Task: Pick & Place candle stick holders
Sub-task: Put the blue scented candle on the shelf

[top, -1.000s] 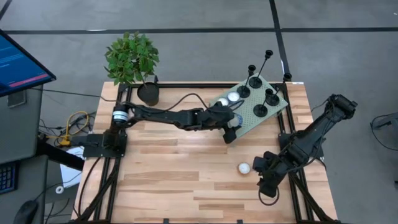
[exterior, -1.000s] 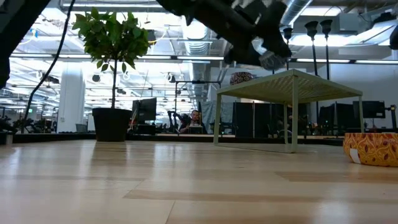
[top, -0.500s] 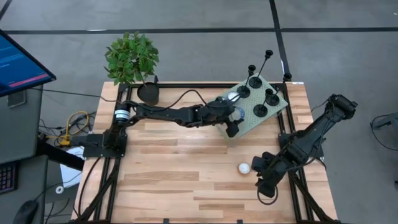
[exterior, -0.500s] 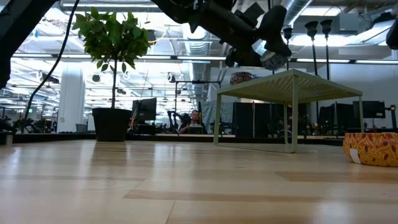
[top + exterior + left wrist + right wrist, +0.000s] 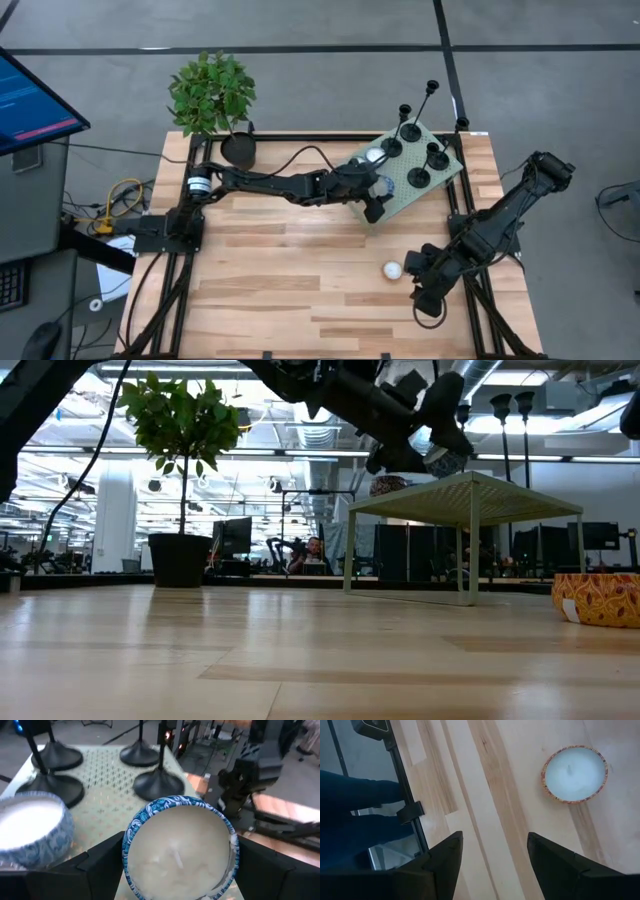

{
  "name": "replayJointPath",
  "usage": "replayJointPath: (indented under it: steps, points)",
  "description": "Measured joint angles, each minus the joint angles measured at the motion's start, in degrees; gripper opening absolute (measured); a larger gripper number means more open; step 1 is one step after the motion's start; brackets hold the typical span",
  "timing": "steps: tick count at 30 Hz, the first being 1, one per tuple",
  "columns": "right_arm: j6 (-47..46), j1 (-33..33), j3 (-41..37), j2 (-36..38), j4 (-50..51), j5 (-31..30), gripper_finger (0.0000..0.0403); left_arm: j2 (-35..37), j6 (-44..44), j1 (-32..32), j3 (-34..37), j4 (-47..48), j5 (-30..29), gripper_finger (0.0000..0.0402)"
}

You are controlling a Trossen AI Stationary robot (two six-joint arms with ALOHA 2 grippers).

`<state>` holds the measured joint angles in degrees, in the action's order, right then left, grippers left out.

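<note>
While the left gripper (image 5: 177, 870) is holding a blue-rimmed candle (image 5: 179, 847) over the green stand (image 5: 435, 183) carrying the candle stick holders (image 5: 419, 177), I am judging a level descent safest, the right gripper (image 5: 492, 860) idling wide open.

The high view is evenly and softly lit from above; the desk (image 5: 300, 270) shows only faint, short shadows under the arms, and everything is fairly sharp. The low view looks into bright ceiling strip lights, so the arm overhead and the plant (image 5: 180, 430) read as dark, backlit shapes, while the wood nearest the lens is soft. In the left wrist view the blue-rimmed candle (image 5: 180, 850) is close and slightly blurred, and the background is hazy. The right wrist view is bright, with the orange-rimmed candle (image 5: 575, 774) crisp and pale.
</note>
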<state>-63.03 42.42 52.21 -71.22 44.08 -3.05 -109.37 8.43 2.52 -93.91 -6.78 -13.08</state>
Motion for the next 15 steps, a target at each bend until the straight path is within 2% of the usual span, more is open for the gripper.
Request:
replayJointPath:
  steps: [15]
  points:
    - [-0.69, -0.20, 0.00, 0.00, -2.08, 0.17, 0.0214, -0.91, -1.40, 0.11, 0.02, -0.24, 4.74, 0.0315]
